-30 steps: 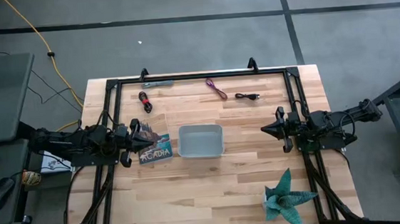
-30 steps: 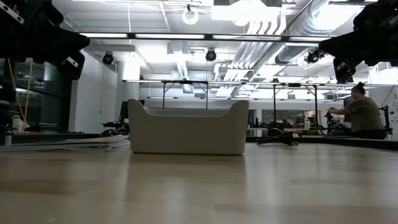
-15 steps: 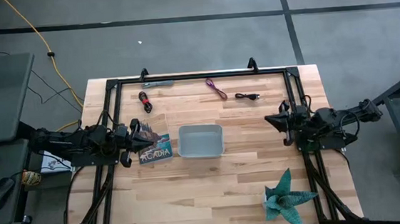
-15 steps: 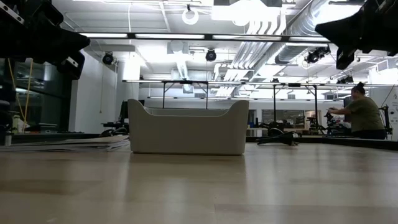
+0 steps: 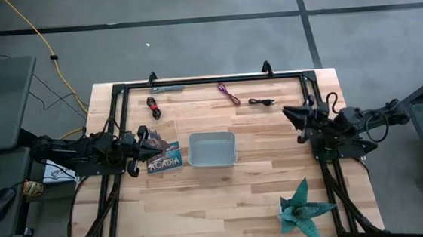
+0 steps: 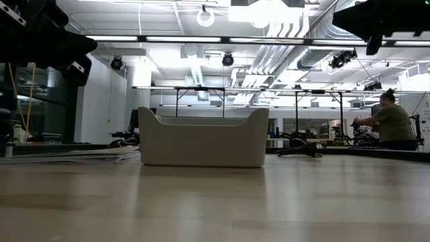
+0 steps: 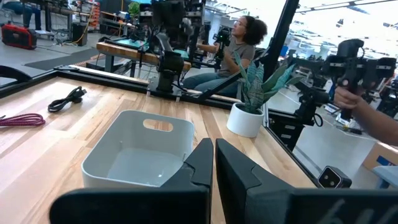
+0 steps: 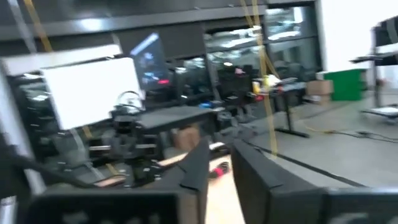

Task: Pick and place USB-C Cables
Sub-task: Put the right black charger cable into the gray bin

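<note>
Overhead, right hand nearly closed, empty, near black cable.

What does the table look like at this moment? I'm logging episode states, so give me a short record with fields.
tray: grey tray, centre of the table, empty
cables at far edge: grey cable, black-and-red cable, purple cable, black cable
cables in tray: none
left hand: above the book, left of the tray, fingers nearly together, holding nothing
right hand: raised right of the tray, below the black cable
other: plant at the near right corner
</note>
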